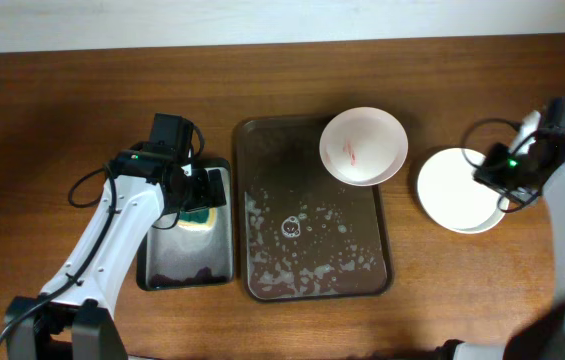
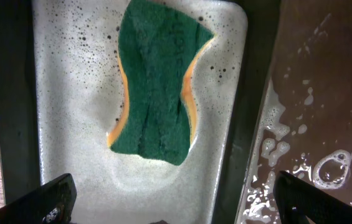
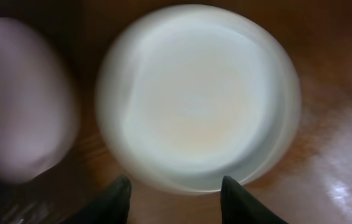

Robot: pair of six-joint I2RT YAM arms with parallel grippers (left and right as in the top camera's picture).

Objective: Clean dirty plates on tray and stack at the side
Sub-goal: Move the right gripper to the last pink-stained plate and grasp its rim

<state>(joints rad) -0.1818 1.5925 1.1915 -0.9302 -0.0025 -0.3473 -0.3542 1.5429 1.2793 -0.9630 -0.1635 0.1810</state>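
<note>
A pinkish-white plate [image 1: 363, 146] with small red smears rests on the top right corner of the dark brown tray [image 1: 312, 270]; it shows blurred at the left of the right wrist view [image 3: 20, 99]. A white plate [image 1: 454, 188] lies on the table right of the tray, with a white rim under it; it fills the right wrist view [image 3: 197, 93]. My right gripper [image 3: 174, 199] is open and empty above that stack's right edge. My left gripper [image 2: 172, 202] is open wide and empty above the small black tray. The tray also shows wet in the left wrist view [image 2: 325, 93].
A small black tray [image 1: 152, 270] left of the brown tray holds scattered water drops and a green-yellow sponge [image 2: 157, 81], also visible overhead [image 1: 200, 216]. Soap foam lies in patches on the brown tray's floor. Wooden table all round.
</note>
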